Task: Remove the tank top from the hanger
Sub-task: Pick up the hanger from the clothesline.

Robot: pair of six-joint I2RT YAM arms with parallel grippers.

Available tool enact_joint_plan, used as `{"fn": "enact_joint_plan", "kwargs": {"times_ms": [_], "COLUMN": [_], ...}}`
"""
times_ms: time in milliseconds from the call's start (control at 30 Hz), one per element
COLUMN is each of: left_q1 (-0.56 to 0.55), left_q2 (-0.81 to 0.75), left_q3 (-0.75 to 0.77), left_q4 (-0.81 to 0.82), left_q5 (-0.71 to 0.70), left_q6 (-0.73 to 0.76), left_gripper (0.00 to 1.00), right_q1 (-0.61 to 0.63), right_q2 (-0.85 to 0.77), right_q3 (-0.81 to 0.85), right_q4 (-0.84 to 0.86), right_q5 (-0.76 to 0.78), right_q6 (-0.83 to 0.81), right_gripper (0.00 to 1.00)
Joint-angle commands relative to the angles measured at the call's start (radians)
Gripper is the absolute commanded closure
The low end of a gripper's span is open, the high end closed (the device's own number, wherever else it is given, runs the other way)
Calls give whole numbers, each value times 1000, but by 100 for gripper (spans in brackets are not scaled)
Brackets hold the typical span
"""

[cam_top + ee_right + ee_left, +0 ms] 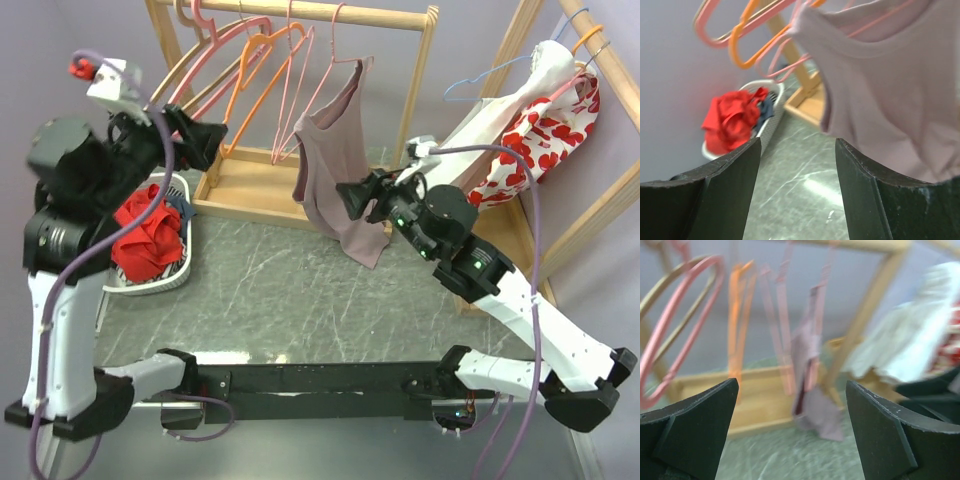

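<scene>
Both straps hold the tank top (335,165) on its pink hanger (346,62), long axis vertical, hem pointing down, while the left gripper (208,140) and right gripper (348,197) gape empty.

Tank top (335,150): plain dusty mauve. Its hanger (332,50): pale pink. Neighbouring hanger (734,320): orange. Rack (430,60): light natural wood. Worktop (300,300): grey-green with pale marble veining. Basket (150,287): white, with red cloth (150,235) and a dark blue scrap (183,205). Garment (545,140) at right: white, printed with red hearts. My jaws: matte black.
</scene>
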Motion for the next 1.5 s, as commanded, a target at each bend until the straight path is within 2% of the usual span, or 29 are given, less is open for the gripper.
{"fn": "enact_joint_plan", "kwargs": {"times_ms": [0,133,267,333,700,1033,1133,1300,1367,1467], "left_q1": [-15,-168,-240,-257,-311,-336,-337,-337,-339,-339], "left_q2": [10,56,176,231,329,418,435,434,432,446], "left_q3": [-71,-114,-21,13,10,3,10,0,0,27], "left_q4": [218,283,239,234,335,353,354,370,370,341], "left_q5": [250,144,92,55,-77,-153,-164,-164,-173,-173], "left_q6": [-82,-6,31,45,81,104,104,90,87,84], "left_gripper": [7,6,7,9,8,17,26,55,63,66], "right_q1": [-10,-10,-11,-11,-14,-22,-24,-25,-27,-27], "right_q2": [-95,-138,-151,-154,-145,-145,-149,-158,-158,-160], "right_q3": [-6,-29,-37,-37,-37,-49,-49,-61,-62,-60], "right_q4": [47,54,42,38,21,25,19,22,19,16], "right_q5": [160,190,201,201,164,134,137,138,134,130], "right_q6": [-5,1,4,4,7,21,23,26,29,33], "right_gripper": [31,31,30,30,29,28,28,28,28,28]}}
